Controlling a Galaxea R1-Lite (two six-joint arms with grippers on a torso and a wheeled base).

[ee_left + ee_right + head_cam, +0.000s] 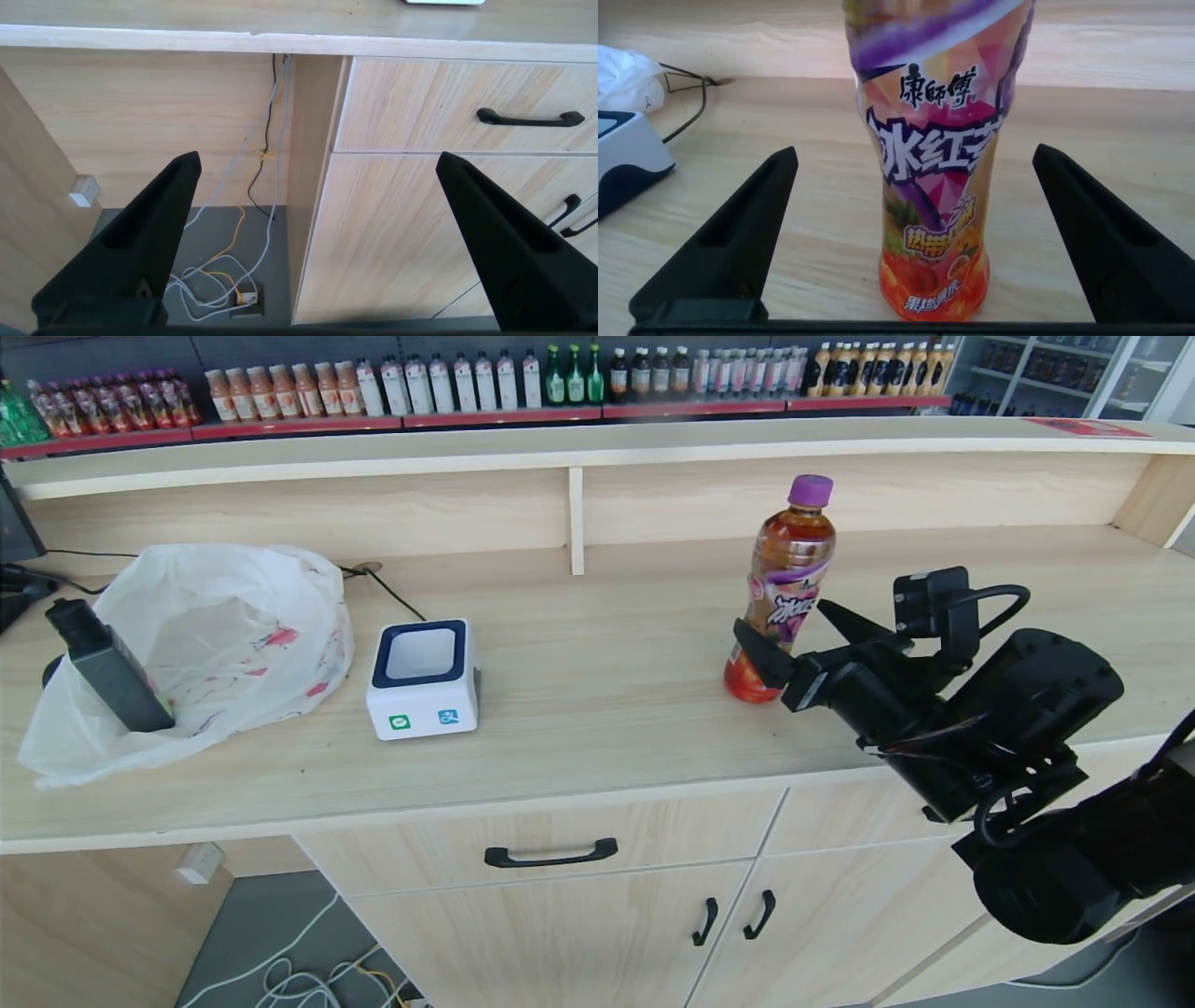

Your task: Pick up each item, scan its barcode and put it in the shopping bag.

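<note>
A: Bottle?
B: Clear plastic bottle of orange-red drink (784, 569), purple cap, purple-pink label. Upright on the pale wooden worktop (597, 719), right side.
A: Scanner, bag?
B: White cube scanner (422, 695), dark-blue-framed window facing up, mid-worktop. White crumpled plastic shopping bag (233, 625) slumped just left of it.

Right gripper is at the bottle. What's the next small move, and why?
Probably move the right gripper further forward, then close it on the bottle. The bottle stands upright on the counter, centred between the open fingers with gaps on both sides, so nothing grips it yet.
</note>
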